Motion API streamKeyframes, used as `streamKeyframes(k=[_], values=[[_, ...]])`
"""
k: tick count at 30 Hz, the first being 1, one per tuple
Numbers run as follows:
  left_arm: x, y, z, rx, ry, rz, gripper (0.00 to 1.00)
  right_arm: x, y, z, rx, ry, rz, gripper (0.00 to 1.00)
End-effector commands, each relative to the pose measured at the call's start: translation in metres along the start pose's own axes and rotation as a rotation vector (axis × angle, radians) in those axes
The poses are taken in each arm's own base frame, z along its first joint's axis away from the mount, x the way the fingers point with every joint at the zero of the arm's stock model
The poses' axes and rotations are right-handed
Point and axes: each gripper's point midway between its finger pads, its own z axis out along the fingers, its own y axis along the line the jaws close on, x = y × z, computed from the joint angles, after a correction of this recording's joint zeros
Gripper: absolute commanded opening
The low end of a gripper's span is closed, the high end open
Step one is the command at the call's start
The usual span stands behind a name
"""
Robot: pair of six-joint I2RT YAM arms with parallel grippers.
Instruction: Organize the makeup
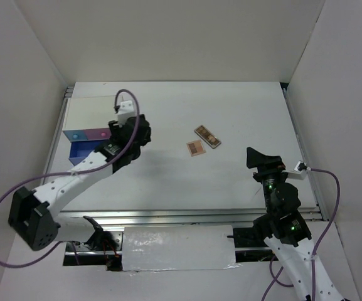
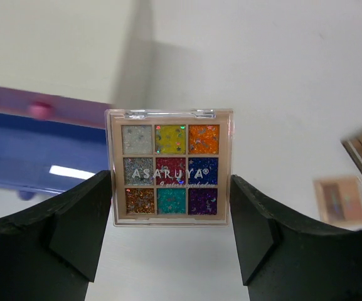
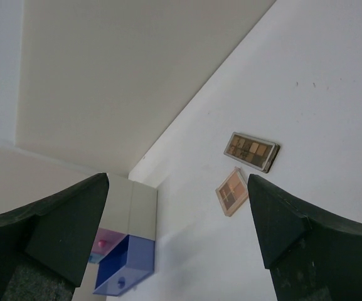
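Observation:
My left gripper hangs over the table just right of the drawer box. In the left wrist view my left gripper has both pads against the sides of the multicoloured glitter eyeshadow palette, which faces the camera. The gripper hides this palette from above. The brown palette and the pinkish-tan palette lie side by side mid-table; both show in the right wrist view, the brown one above the pinkish-tan one. My right gripper is open and empty. The bottle, tube and stick are out of view.
The white box stands at the back left, with its blue drawer pulled open towards the front. The drawer lies left of the held palette. White walls enclose the table on three sides.

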Motion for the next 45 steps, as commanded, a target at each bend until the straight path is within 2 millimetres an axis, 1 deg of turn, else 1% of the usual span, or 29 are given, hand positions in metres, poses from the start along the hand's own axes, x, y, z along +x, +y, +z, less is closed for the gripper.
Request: streamKeyframes(k=[1,2,3,4,5,6,7,8,9,12,13,14,15,16,17,19,22,24,27,28,29,30,31,33,34,37,41,45], values=[[-0.027,0.069,-0.007,-0.172,-0.171,-0.086,0.00,-0.002,0.010,0.001,-0.043,-0.007,0.000,1.00],[-0.015,0.087,-0.004,-0.208,-0.175,-0.079,0.00,-0.002,0.012,0.001,-0.049,-0.004,0.000,1.00],[-0.016,0.099,-0.004,-0.225,-0.198,-0.097,0.00,-0.002,0.012,0.001,-0.050,-0.003,0.000,1.00],[-0.031,0.115,-0.005,-0.237,-0.250,-0.166,0.00,0.000,0.012,0.002,-0.050,0.003,-0.003,1.00],[-0.028,0.124,-0.003,-0.246,-0.249,-0.180,0.00,0.001,0.012,0.002,-0.054,0.010,-0.004,1.00],[-0.022,0.134,0.001,-0.257,-0.237,-0.191,0.01,0.001,0.012,0.002,-0.054,0.010,-0.005,1.00],[-0.024,0.150,0.002,-0.300,-0.251,-0.240,0.02,0.001,0.013,0.002,-0.055,0.009,-0.004,1.00],[-0.018,0.158,0.004,-0.324,-0.246,-0.250,0.02,0.001,0.014,0.002,-0.058,0.012,-0.002,1.00],[-0.019,0.170,0.006,-0.354,-0.255,-0.269,0.02,0.002,0.012,0.002,-0.056,0.010,-0.006,1.00],[-0.014,0.185,0.011,-0.416,-0.264,-0.342,0.08,0.002,0.014,0.001,-0.065,0.011,-0.005,1.00],[-0.013,0.186,0.013,-0.419,-0.268,-0.349,0.10,0.002,0.014,0.002,-0.065,0.011,-0.003,1.00],[-0.018,0.184,0.017,-0.394,-0.299,-0.362,0.13,0.001,0.014,0.001,-0.065,0.009,-0.005,1.00],[-0.018,0.186,0.022,-0.394,-0.301,-0.356,0.15,0.001,0.014,0.001,-0.063,0.009,-0.006,1.00],[-0.018,0.183,0.027,-0.367,-0.311,-0.370,0.18,0.000,0.014,0.001,-0.064,0.008,-0.005,1.00],[-0.015,0.188,0.033,-0.380,-0.303,-0.376,0.20,-0.001,0.015,0.001,-0.066,0.005,-0.004,1.00],[-0.011,0.189,0.041,-0.365,-0.300,-0.394,0.21,-0.002,0.015,0.000,-0.067,0.000,-0.004,1.00],[-0.006,0.192,0.045,-0.379,-0.300,-0.401,0.24,-0.001,0.015,0.000,-0.072,0.004,-0.005,1.00],[-0.004,0.194,0.050,-0.388,-0.294,-0.402,0.24,-0.001,0.015,0.000,-0.072,0.004,-0.005,1.00],[0.002,0.195,0.055,-0.385,-0.287,-0.400,0.32,-0.001,0.016,0.000,-0.073,0.006,-0.003,1.00],[0.003,0.195,0.057,-0.386,-0.288,-0.399,0.37,-0.001,0.016,0.000,-0.073,0.003,-0.004,1.00],[0.005,0.196,0.059,-0.389,-0.285,-0.399,0.41,-0.001,0.016,0.000,-0.073,0.003,-0.004,1.00],[0.006,0.197,0.061,-0.395,-0.281,-0.400,0.48,-0.001,0.015,0.000,-0.072,0.002,-0.004,1.00],[0.008,0.197,0.062,-0.397,-0.277,-0.399,0.53,-0.002,0.016,-0.001,-0.075,0.001,-0.003,1.00],[0.013,0.199,0.066,-0.415,-0.256,-0.411,0.68,-0.001,0.016,-0.001,-0.077,0.001,-0.002,1.00],[0.014,0.199,0.067,-0.415,-0.253,-0.407,0.82,-0.001,0.016,-0.001,-0.078,0.002,-0.004,1.00],[0.017,0.201,0.066,-0.424,-0.251,-0.414,0.99,-0.002,0.015,-0.001,-0.076,0.000,-0.002,1.00],[0.019,0.204,0.061,-0.427,-0.260,-0.417,0.99,-0.001,0.016,-0.001,-0.080,0.003,-0.002,1.00],[0.008,0.205,0.052,-0.429,-0.276,-0.434,1.00,-0.001,0.016,-0.001,-0.079,0.001,-0.003,1.00]])
